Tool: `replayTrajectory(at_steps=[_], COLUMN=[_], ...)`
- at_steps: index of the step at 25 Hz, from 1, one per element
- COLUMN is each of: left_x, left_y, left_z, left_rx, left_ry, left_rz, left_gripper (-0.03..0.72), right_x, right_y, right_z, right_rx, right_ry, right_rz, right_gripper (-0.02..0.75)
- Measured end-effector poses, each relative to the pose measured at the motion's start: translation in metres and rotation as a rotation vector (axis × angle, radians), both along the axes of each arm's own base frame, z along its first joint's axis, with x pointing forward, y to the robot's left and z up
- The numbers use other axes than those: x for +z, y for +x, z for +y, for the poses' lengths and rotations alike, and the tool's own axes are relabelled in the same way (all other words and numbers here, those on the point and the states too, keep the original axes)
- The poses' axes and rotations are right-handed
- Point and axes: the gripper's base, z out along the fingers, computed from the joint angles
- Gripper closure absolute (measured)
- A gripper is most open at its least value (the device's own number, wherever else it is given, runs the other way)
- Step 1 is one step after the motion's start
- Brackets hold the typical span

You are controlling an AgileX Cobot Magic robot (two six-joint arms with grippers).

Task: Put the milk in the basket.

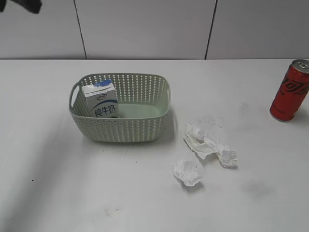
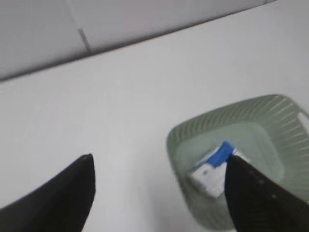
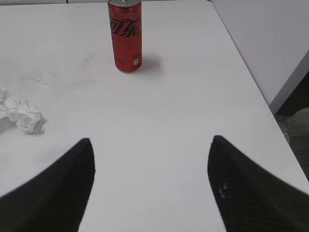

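The milk (image 1: 101, 98), a small white carton with a blue top and blue characters, stands inside the pale green basket (image 1: 145, 126) at its left end. In the left wrist view the milk (image 2: 212, 169) lies in the basket (image 2: 179, 145) below, partly behind my right finger. My left gripper (image 2: 159, 164) is open and empty, high above the table to the left of the basket. Only a dark part of the left arm (image 1: 24, 5) shows at the exterior view's top left. My right gripper (image 3: 150, 145) is open and empty over bare table.
A red soda can (image 1: 288, 90) stands at the far right; it also shows in the right wrist view (image 3: 125, 35). Two crumpled white tissues (image 1: 207, 145) (image 1: 188, 172) lie right of the basket. The table's right edge (image 3: 256, 92) runs close to the right gripper.
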Motion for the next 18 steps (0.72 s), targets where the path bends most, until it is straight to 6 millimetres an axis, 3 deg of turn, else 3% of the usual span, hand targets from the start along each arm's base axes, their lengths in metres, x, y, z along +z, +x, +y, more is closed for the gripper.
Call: replayTrajectory(at_steps=[3, 6, 11, 18], left_x=[-0.008, -0.01, -0.011, -0.03], left_y=[-0.006, -0.007, -0.026, -0.084], left_z=[0.03, 0.047, 0.052, 0.06], left_rx=[0.088, 0.163, 0.208, 0.219], left_ry=[0.019, 0.039, 0.042, 0.102], left_rz=[0.165, 0.209, 0.228, 0.284], left_gripper=[0.106, 0.116, 0.12, 0.12], right_x=[0.0, 0.0, 0.0, 0.0], right_y=[0.0, 0.0, 0.0, 0.0], right_z=[0.0, 0.0, 0.0, 0.0], right_rx=[0.0, 0.0, 0.0, 0.0], right_ry=[0.0, 0.0, 0.0, 0.0], right_rz=[0.0, 0.0, 0.0, 0.0], right_gripper=[0.155, 0.155, 0.154, 0.154])
